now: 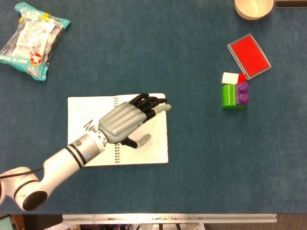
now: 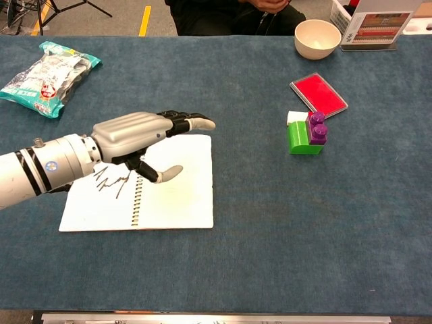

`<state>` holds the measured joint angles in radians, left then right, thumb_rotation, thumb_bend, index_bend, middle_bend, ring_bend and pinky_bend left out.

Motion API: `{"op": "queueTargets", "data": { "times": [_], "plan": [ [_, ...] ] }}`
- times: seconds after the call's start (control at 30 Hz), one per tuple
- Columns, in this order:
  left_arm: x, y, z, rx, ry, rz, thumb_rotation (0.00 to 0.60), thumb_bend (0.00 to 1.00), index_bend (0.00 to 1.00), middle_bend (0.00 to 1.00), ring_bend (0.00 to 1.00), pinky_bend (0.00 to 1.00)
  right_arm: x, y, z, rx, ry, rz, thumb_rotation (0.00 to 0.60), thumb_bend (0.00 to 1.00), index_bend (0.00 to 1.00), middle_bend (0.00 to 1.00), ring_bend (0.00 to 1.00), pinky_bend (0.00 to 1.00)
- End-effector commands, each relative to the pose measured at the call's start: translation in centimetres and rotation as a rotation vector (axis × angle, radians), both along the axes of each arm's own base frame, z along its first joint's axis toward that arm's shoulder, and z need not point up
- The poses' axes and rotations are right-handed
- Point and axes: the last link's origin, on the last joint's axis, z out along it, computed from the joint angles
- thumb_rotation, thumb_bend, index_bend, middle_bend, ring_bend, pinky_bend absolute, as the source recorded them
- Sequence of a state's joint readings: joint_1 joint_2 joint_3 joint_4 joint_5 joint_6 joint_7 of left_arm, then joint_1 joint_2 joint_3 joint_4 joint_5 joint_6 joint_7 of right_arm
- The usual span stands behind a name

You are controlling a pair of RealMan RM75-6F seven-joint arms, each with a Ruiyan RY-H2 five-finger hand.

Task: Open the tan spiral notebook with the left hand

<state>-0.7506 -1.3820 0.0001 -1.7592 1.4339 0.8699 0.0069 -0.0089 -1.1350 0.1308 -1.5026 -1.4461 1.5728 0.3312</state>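
Observation:
The spiral notebook point(image 1: 154, 143) point(image 2: 182, 196) lies flat and open on the blue table, white pages up, its spiral binding down the middle. A scribble marks its left page. My left hand point(image 1: 125, 120) point(image 2: 138, 135) hovers over the notebook's middle with its fingers stretched out toward the right page's far corner. It holds nothing. My right hand does not show in either view.
A snack bag point(image 1: 32, 38) point(image 2: 48, 75) lies at the far left. To the right stand a green and purple block stack point(image 1: 233, 94) point(image 2: 305, 135), a red flat case point(image 1: 248, 55) point(image 2: 318, 94) and a cream bowl point(image 1: 253, 7) point(image 2: 317, 37).

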Motion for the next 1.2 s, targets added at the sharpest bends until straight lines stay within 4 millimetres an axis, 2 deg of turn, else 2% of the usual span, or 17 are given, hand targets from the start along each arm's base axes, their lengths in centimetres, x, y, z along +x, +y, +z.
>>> {"op": "queueTargets", "data": {
  "times": [0.03,0.17,0.27,0.3,0.47,0.6,0.8,1.0,1.2],
  "plan": [
    [-1.1,0.2,1.2,0.032,-0.002,0.042,0.479,0.44,0.0,0.01,0.0,0.0,0.0,0.0,0.1,0.001,0.003,0.0,0.6,0.53,0.38,0.37,0.28,0.37],
    [-3.6,0.5,3.5,0.143,-0.025,0.12,0.496,0.44,0.0,0.02,0.0,0.0,0.0,-0.1,0.3,0.004,0.01,-0.001,0.6,0.53,0.38,0.37,0.28,0.37],
    [-5.7,0.6,5.3,0.237,-0.042,0.191,0.58,0.44,0.0,0.04,0.0,0.0,0.0,-0.2,0.3,0.022,0.021,-0.011,0.6,0.53,0.38,0.37,0.28,0.37],
    [-6.4,0.5,5.8,0.264,-0.037,0.205,0.588,0.44,0.0,0.04,0.0,0.0,0.1,-0.2,0.3,0.027,0.024,-0.016,0.6,0.53,0.38,0.37,0.28,0.37],
    [-10.0,-0.2,8.4,0.423,-0.011,0.285,0.6,0.44,0.0,0.04,0.0,0.0,0.4,-0.5,0.2,0.053,0.037,-0.032,0.6,0.53,0.38,0.37,0.28,0.37],
    [-13.0,-1.5,10.5,0.58,0.011,0.359,0.6,0.44,0.01,0.05,0.0,0.0,0.9,-0.8,0.3,0.064,0.067,-0.029,0.6,0.53,0.38,0.37,0.28,0.37],
    [-16.8,-3.9,12.9,0.722,0.075,0.449,0.6,0.44,0.04,0.05,0.0,0.0,1.6,-1.2,0.1,0.091,0.09,-0.01,0.6,0.53,0.38,0.37,0.28,0.37],
    [-19.0,-6.2,14.9,0.803,0.081,0.545,0.6,0.44,0.05,0.05,0.0,0.0,2.1,-1.6,-0.2,0.104,0.096,0.003,0.6,0.53,0.38,0.37,0.28,0.37],
    [-19.8,-7.8,15.6,0.817,0.095,0.575,0.6,0.44,0.06,0.05,0.0,0.0,2.4,-2.0,-0.6,0.119,0.095,0.012,0.6,0.53,0.38,0.37,0.28,0.37]
  ]
}}
